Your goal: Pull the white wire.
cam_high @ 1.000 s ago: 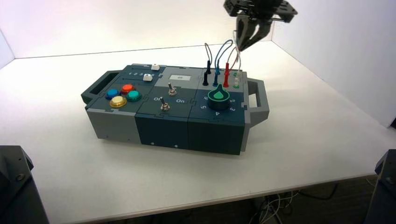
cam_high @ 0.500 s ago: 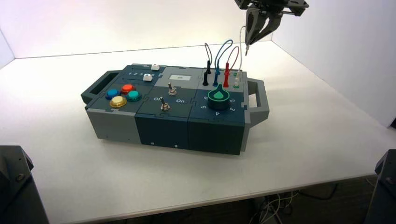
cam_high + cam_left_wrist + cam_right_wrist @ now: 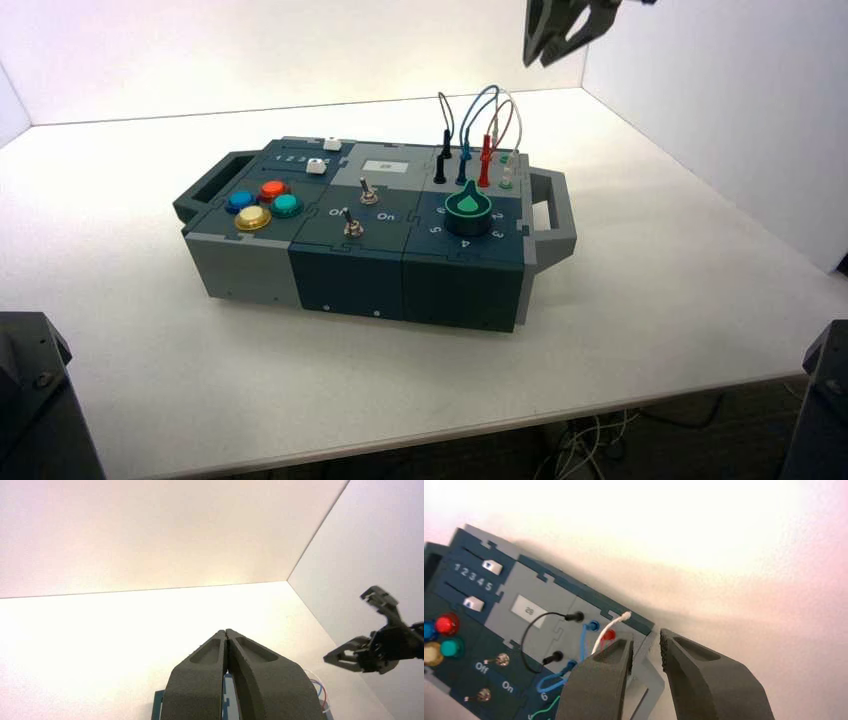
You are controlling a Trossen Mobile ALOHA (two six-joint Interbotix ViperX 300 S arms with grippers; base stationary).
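The flat dark blue panel (image 3: pixel 469 562) with two sliders says 1 2 3 4 5. Each small white slider cap (image 3: pixel 492 567) has a little dark arrow. The dark green panel (image 3: pixel 499 642) with metal switches says Off and On. A 6 is by the round green-topped knob (image 3: pixel 468 212). The white rectangular label (image 3: pixel 528 611) starts with 2; its next number is unclear.

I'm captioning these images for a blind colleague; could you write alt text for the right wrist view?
The right gripper's dark fingers stand open, holding nothing, near a thin white looped wire with one end free above a dark blue and grey box. Also visible are black and blue wires, coloured buttons, two white sliders and two metal toggle switches.
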